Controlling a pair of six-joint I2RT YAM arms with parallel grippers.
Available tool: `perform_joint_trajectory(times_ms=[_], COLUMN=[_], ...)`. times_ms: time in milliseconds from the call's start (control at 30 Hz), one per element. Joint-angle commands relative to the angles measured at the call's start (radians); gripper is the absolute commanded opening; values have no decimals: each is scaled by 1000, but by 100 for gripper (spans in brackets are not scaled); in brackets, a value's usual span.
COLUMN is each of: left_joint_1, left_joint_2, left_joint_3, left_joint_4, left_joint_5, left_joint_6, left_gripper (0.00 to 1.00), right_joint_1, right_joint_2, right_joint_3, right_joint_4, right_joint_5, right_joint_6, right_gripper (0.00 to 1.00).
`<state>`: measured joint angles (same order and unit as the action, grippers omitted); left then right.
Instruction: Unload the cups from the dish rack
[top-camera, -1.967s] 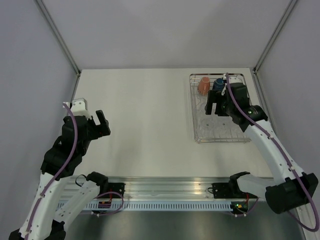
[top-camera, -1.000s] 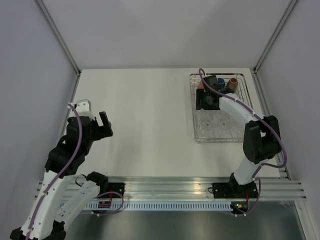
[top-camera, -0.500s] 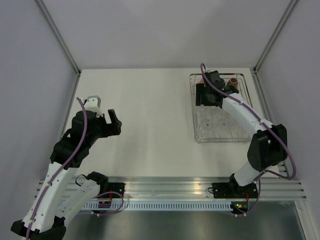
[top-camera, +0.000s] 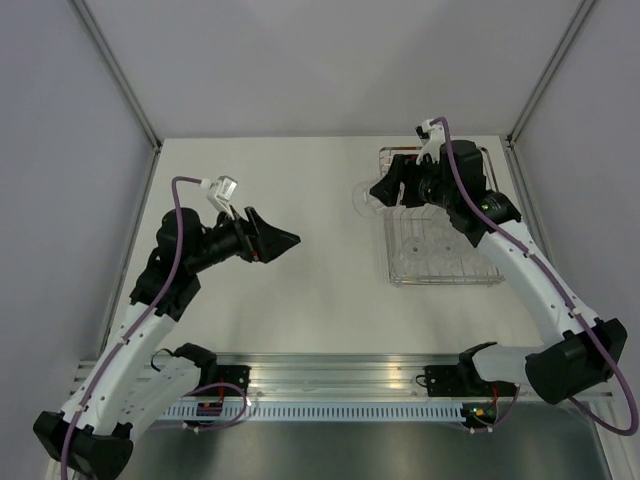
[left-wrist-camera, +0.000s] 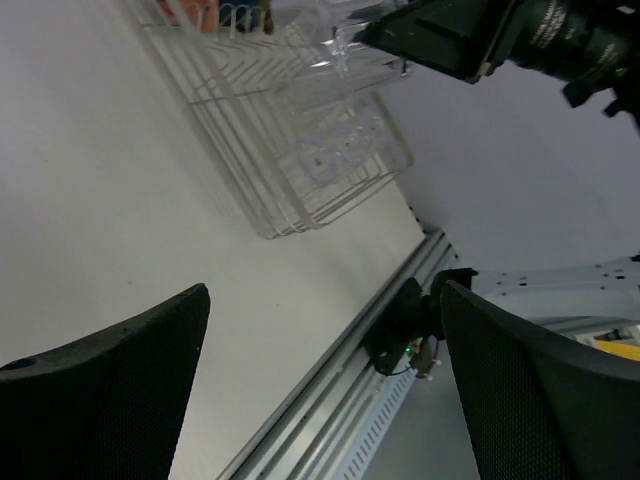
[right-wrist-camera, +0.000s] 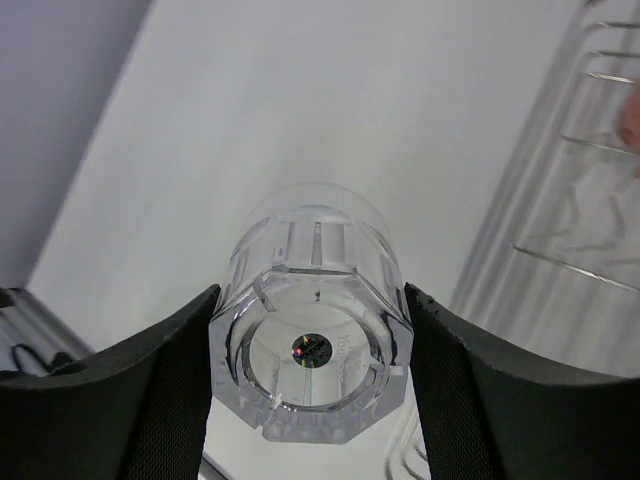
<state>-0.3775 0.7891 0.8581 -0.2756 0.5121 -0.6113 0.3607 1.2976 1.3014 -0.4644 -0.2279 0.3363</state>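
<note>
Grip report: right end effector (right-wrist-camera: 312, 300) closed on 1 clear tumbler (right-wrist-camera: 315, 360) beside dish rack (top-camera: 440, 283)

I have the right end effector clamped on the clear tumbler, with 1 finger pressed against each side of the glass. On the right wrist view the faceted base faces the camera and the mouth points away. From above, the tumbler hangs over the table (top-camera: 300, 180), just beside the rack's left edge and outside it, near the rack's far end.

My left end effector (top-camera: 275, 240) is spread wide, with nothing between its fingers and touching nothing. It sits above the table, well apart from the rack, and its wrist camera looks toward the rack.

Counts as far as I can read them: 2 arms, 1 rack, 1 tumbler in the grip. Inside the rack I see more clear tumblers (top-camera: 425, 242) on the wires toward the near end. The glass blends together, so I cannot give a number for them. On the left wrist view 1 salmon-orange mug (left-wrist-camera: 195, 10) shows at the rack's far end, cut off by the frame edge. A darker shape (left-wrist-camera: 265, 15) beside it is too cropped for me to name.
</note>
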Motion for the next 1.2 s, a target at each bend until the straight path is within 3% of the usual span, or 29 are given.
perform_joint_trajectory(times_ms=[0,267,500,600,700,733,800,900,1000,1100,1133,1167], left_joint_1=[-3,-3,-3,-3,-3,-1,-1,-1,-1,-3,-1,-3], left_joint_2=[4,-5,9,21,21,19,16,21,21,15,13,9], left_joint_3=[-53,-143,-166,-159,-157,-159,-166,-168,-168,-157,-143,-133], left_joint_4=[356,587,705,743,780,786,805,802,797,755,730,695], left_joint_5=[207,259,272,295,309,312,318,322,322,302,280,264], left_joint_6=[-183,-323,-389,-401,-415,-418,-424,-427,-423,-403,-375,-354], left_gripper=[99,99,95,87,68,53,39,5,2,2,2,2], right_joint_1=[20,113,219,253,274,280,284,287,287,285,284,279], right_joint_2=[-66,-112,-66,-43,-31,-26,-14,-1,5,-4,-11,-23], right_joint_3=[-112,-299,-292,-283,-277,-277,-277,-277,-275,-284,-286,-283], right_joint_4=[327,844,966,983,1001,1010,1049,1083,1089,1093,1057,1022], right_joint_5=[-290,-473,-502,-496,-487,-490,-498,-507,-508,-496,-484,-452], right_joint_6=[124,401,449,454,461,466,490,506,504,492,466,442], right_gripper=[30,29,29,29,29,29,29,29,31,48,71,82])
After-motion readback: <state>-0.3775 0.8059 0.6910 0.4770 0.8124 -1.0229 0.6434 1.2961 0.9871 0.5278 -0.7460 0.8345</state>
